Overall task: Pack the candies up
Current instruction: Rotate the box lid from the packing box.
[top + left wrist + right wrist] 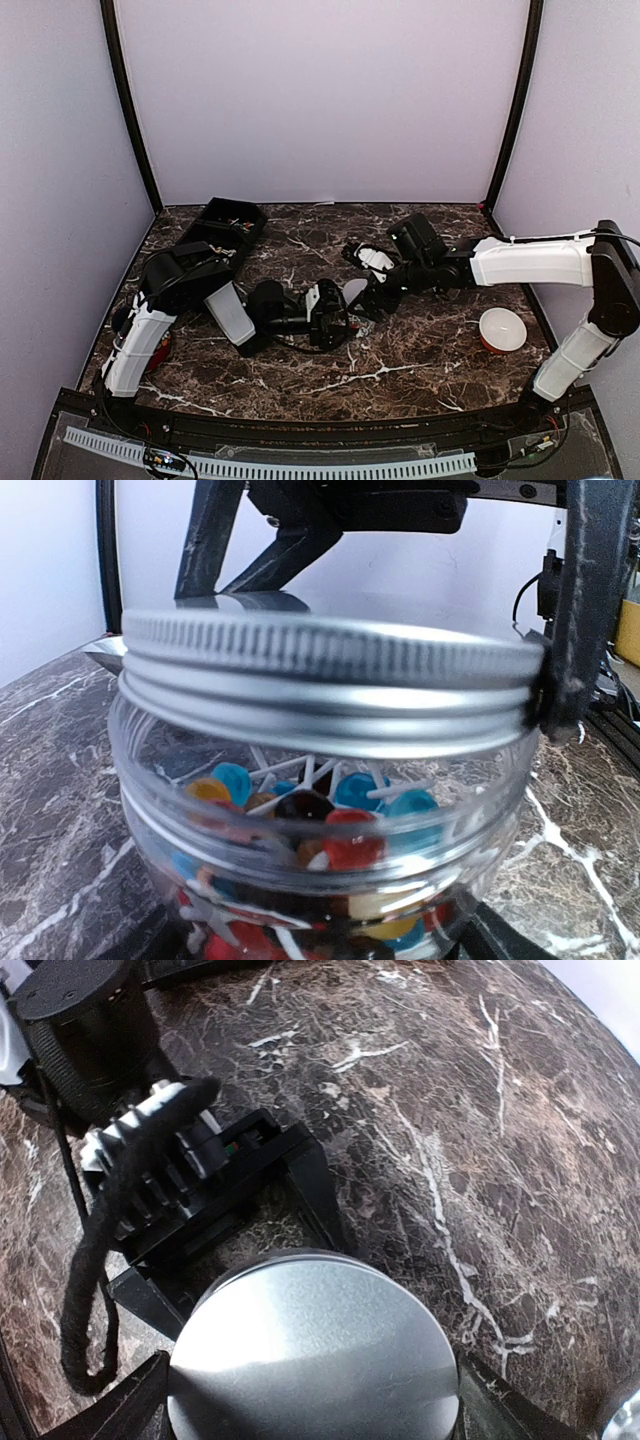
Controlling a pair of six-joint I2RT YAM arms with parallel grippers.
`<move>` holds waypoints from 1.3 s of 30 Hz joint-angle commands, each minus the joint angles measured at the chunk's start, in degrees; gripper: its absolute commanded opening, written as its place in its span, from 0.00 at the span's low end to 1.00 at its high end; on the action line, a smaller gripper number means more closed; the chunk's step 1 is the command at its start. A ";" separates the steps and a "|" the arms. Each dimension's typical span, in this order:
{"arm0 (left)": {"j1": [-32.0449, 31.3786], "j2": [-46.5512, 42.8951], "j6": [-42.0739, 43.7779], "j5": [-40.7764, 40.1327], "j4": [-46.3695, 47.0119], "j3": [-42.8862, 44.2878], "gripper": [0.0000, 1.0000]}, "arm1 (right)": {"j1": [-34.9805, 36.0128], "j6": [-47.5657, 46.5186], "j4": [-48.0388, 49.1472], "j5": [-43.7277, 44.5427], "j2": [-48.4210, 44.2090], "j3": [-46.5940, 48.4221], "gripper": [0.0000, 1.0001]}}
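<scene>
A clear glass jar [150, 780] fills the left wrist view, and the candies [350, 845] lie inside it in a mixed heap of red, blue, yellow and dark sweets on white sticks. My left gripper [338, 318] is shut on the jar from the side, near the table's middle. A silver ribbed lid [320, 680] rests on the jar's mouth, slightly tilted. My right gripper [315, 1405] is shut on the lid [310, 1360], a dark finger at each side of it. One of those fingers [575, 630] shows against the lid's right edge.
A black bin [228, 228] stands at the back left with a few small bits in it. An orange-rimmed white dish [501, 330] sits at the right, near the right arm's base. The left arm's cabled wrist [150, 1160] lies close to the left of the jar.
</scene>
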 commanded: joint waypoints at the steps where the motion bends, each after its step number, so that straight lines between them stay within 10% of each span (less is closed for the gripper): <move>1: 0.93 0.73 0.50 -5.85 -5.96 -2.55 0.76 | 1.38 6.99 1.39 6.45 -0.18 0.85 0.87; 39: 1.94 4.09 -1.25 13.85 -3.14 -0.04 0.77 | 1.67 -9.12 -16.72 0.47 3.99 9.78 0.92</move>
